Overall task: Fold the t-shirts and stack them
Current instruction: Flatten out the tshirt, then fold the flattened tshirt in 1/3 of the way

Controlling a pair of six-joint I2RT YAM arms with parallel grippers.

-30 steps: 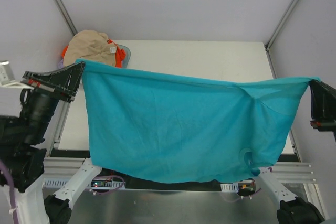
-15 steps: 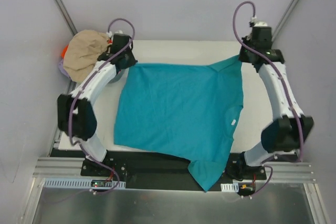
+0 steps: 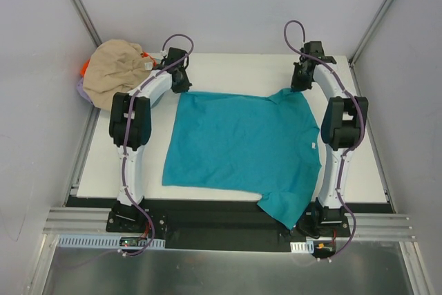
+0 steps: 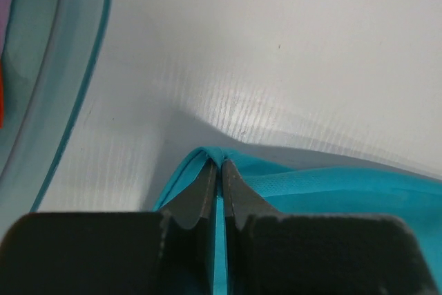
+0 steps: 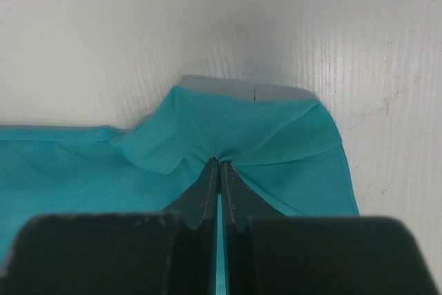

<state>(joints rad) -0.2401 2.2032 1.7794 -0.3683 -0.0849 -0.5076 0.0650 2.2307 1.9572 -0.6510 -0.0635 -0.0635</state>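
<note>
Left fingers [image 4: 206, 188] clenched on cloth: they pinch the far-left corner of the teal t-shirt [image 3: 242, 139], the fold rising to a small peak right at the tips. Right fingers [image 5: 206, 195] likewise clamped on the far-right corner, where the cloth bunches into pleats fanning out from the pinch. Both corners sit low on the white counter [image 3: 359, 164].

Between the two grips the teal t-shirt lies spread nearly flat across the middle of the counter. One sleeve droops over the near edge by the right arm's base. Neck opening midway down the right edge.

Around it: a shallow bluish basket [image 4: 69, 67], translucent rim, just beside the left fingers at the far-left corner of the counter. Heaped in it is the beige t-shirt [image 3: 117, 67], crumpled. A sliver of the orange t-shirt [image 3: 85, 67] shows under its left side. The left arm [image 3: 148, 94] runs close past the basket, and nothing lies on top of the teal cloth.

Labels: a small white label [image 3: 147, 63] on the beige t-shirt and a tiny white tag [image 3: 312, 146] near the teal shirt's right edge, both too small to read.
</note>
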